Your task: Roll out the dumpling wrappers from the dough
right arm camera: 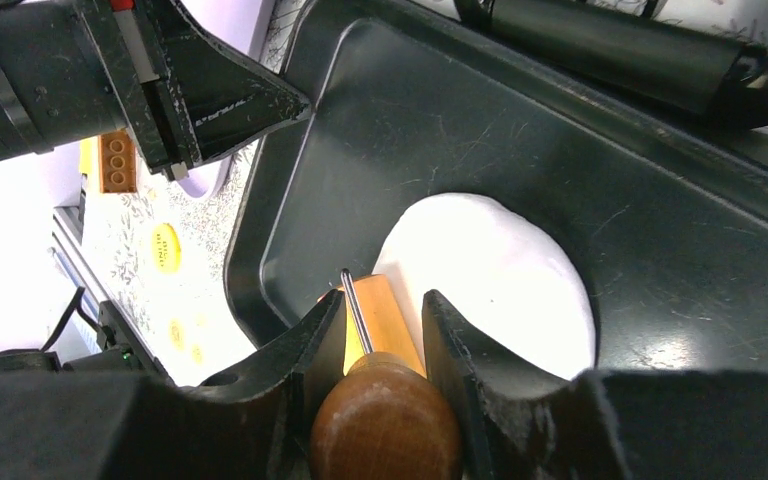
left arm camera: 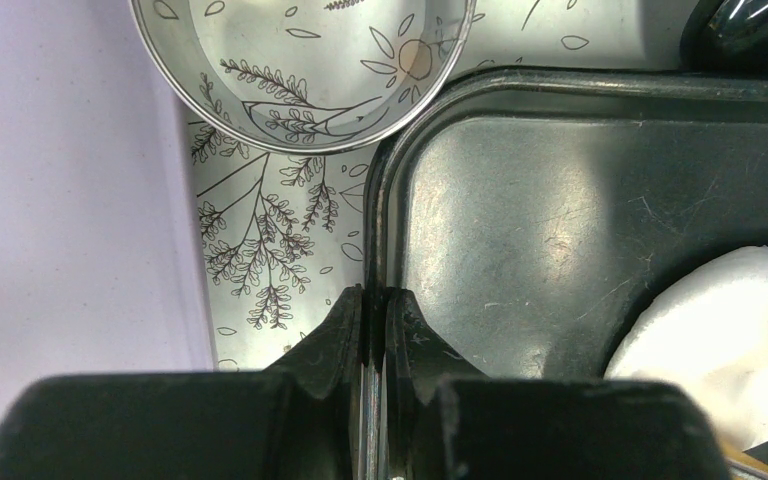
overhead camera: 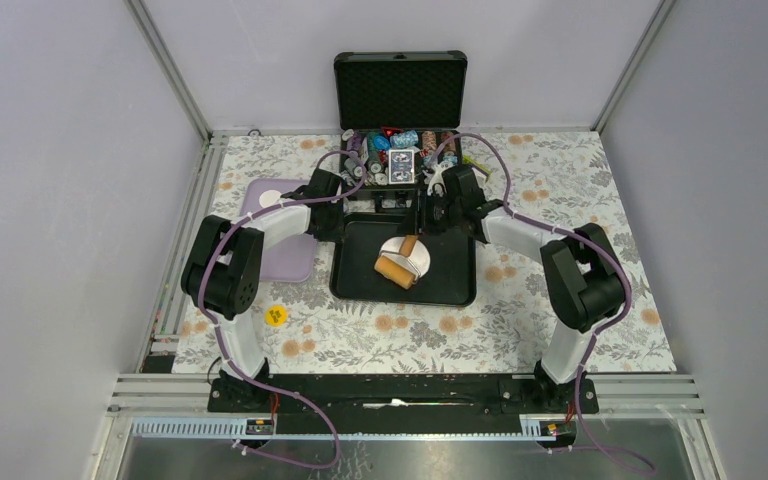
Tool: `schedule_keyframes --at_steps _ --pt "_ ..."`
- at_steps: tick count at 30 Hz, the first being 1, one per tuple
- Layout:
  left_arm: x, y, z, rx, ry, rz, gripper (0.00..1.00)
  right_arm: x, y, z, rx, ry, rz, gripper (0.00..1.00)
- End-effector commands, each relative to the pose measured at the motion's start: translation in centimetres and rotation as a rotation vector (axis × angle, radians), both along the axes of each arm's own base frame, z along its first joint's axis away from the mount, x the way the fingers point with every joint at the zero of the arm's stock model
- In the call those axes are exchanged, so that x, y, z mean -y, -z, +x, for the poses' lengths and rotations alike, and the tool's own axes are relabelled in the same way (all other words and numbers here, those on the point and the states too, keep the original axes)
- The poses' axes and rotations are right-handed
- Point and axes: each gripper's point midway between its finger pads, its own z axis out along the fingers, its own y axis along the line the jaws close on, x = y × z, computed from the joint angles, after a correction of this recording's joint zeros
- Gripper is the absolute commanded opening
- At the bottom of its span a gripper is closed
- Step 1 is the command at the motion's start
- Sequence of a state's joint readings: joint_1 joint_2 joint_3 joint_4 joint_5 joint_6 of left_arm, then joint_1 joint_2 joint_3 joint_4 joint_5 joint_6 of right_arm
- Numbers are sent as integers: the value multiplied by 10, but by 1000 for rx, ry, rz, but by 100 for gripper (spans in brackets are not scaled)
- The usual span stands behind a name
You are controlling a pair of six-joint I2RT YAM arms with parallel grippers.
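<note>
Dough [right arm camera: 500, 270] mid-flattening under rolling pin [right arm camera: 385, 420], handle pinched by right pincer [right arm camera: 382, 305], left pincer [left arm camera: 375, 295] clamping tray [left arm camera: 560, 200] rim at ten o'clock; next, likely firm, even rolling.

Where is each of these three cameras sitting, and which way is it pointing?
Top external: above and behind the robot, looking down at the table; left arm and right arm flank the tray.
Left wrist: on the left arm, facing down at the tray's corner and ring cutter; left gripper pinches the rim.
Right wrist: on the right arm, looking along the rolling pin its right gripper clasps, towards the dough.
All three share tray and dough.
</note>
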State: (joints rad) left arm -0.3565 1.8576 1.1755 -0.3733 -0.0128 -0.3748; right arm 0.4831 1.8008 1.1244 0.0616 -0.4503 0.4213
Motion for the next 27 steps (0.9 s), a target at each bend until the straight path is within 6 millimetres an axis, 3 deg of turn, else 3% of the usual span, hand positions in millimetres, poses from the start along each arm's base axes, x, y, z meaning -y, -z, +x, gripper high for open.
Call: schedule_keyframes --at_steps 1,6,12,15,18,21,24,27 --pt "-20 9 -10 -22 -37 96 0 31 69 -35 -92 -36 -238 0" --pt "-20 10 -11 -24 -36 95 0 27 65 -32 -72 -49 -244 0" --pt "-21 9 -11 -24 -35 96 0 49 32 14 14 39 -230 0" --pt "-20 9 -11 -22 -35 95 0 57 23 27 35 52 -221 0" --pt "-20 9 -10 -22 -35 95 0 43 13 15 -15 -60 -144 0" --pt "-20 9 -10 -22 -35 95 0 18 -15 -4 -69 -212 0 0" --pt "-20 9 -11 -24 -34 94 0 16 -40 9 21 -230 -7 0" --pt "-20 9 -10 -24 -34 94 0 26 -41 28 121 -214 -97 0"
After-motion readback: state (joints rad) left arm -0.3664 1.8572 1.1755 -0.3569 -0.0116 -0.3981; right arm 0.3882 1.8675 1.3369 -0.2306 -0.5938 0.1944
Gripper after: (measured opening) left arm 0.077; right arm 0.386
